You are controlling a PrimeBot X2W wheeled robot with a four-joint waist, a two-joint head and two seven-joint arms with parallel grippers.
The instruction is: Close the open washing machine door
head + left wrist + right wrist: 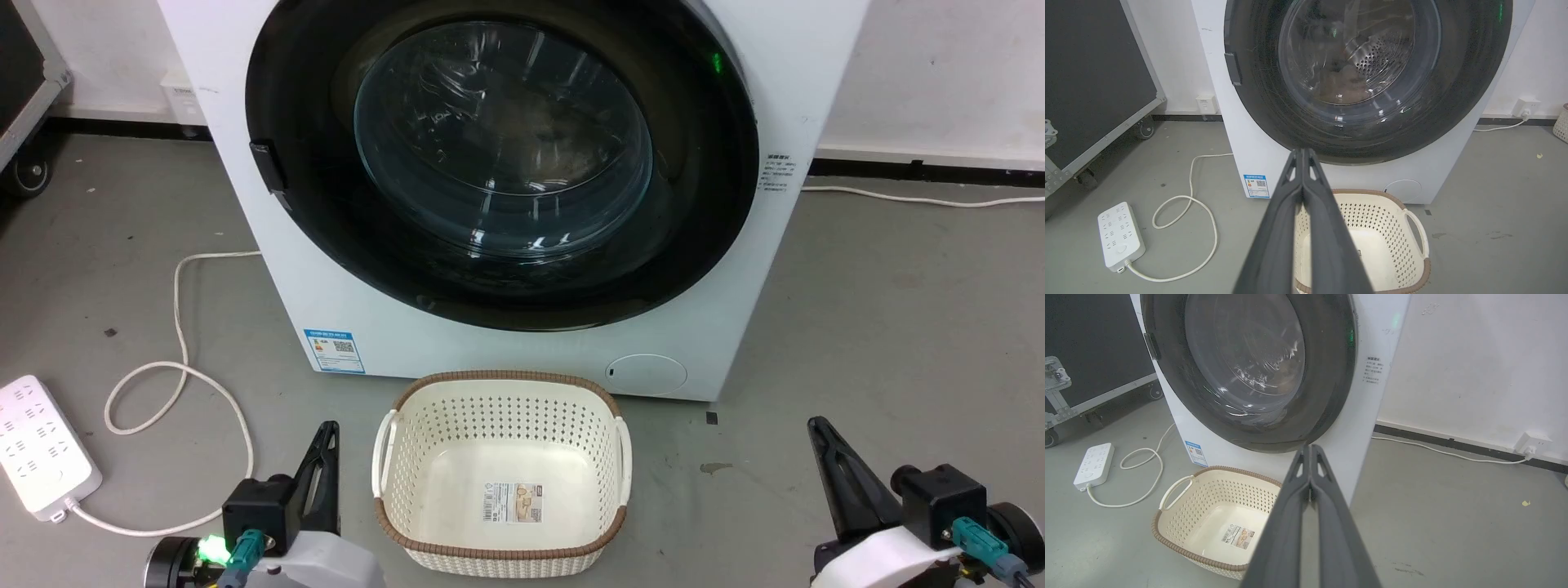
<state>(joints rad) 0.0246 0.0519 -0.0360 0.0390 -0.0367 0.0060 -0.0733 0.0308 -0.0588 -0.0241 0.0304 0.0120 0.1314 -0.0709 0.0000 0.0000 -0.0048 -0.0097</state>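
Note:
The washing machine door [302, 188], a wide glossy black rim around a bulging glass bowl [502, 139], lies flat against the front of the white washer [343, 310]. I see no gap at its edge. Its dark handle [268, 167] sits on the left side of the rim. The door [1257, 106] also faces my left wrist camera, and the right wrist view shows the door [1327, 375] at an angle. My left gripper [328, 431] is shut and empty at the lower left, well short of the washer. My right gripper [816, 426] is shut and empty at the lower right.
A cream perforated basket [408, 457] with a brown rim stands on the grey floor between my grippers, right before the washer. A white power strip [41, 449] and its looped cable [180, 367] lie at the left. A black wheeled case [1094, 81] stands further left.

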